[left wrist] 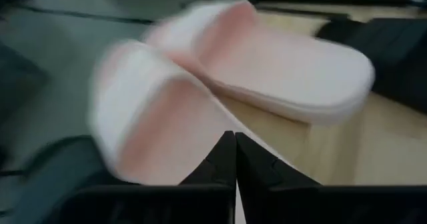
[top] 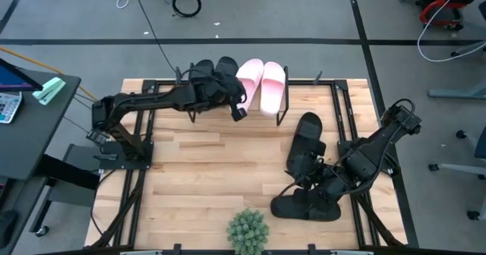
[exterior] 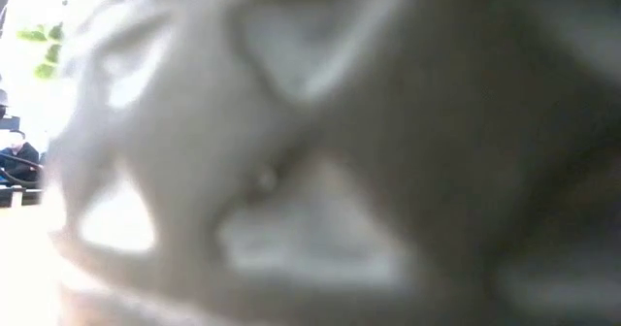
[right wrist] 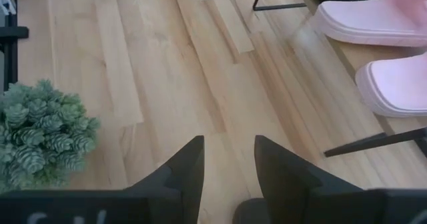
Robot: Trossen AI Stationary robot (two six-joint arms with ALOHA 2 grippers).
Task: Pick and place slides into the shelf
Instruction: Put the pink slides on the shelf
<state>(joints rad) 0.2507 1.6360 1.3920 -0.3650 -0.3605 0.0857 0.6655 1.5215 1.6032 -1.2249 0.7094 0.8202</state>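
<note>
Nearest the desk's front edge stands the green spiky plant [top: 247, 230], and everything else is placed from it. Just beside the plant, toward the right arm, one black slide [top: 305, 208] lies flat on the desk [top: 205, 164], and a second black slide [top: 307, 137] sits farther back from the plant, partly beneath the arm. The right end effector [right wrist: 225, 164] hangs high over this pair — its wrist view shows the two fingers apart with bare wood between them, holding nothing.

Well behind the plant, at the far edge, is the shelf [top: 282, 112]. Two pink slides [top: 260, 84] rest side by side on its plank, and beside them, on the side toward the left arm, black slides [top: 225, 67] appear to be on it too, though the arm covers most of them, so their number cannot be told. The left end effector [left wrist: 235, 159] is over the shelf next to the pink pair, fingers pressed together and empty.

Judged from this, the task looks more than half done: the pink pair is shelved, at least two black slides remain on the desk.

No brand, label or writing can be read anywhere — the low view is blocked by something blurred close to its lens.
</note>
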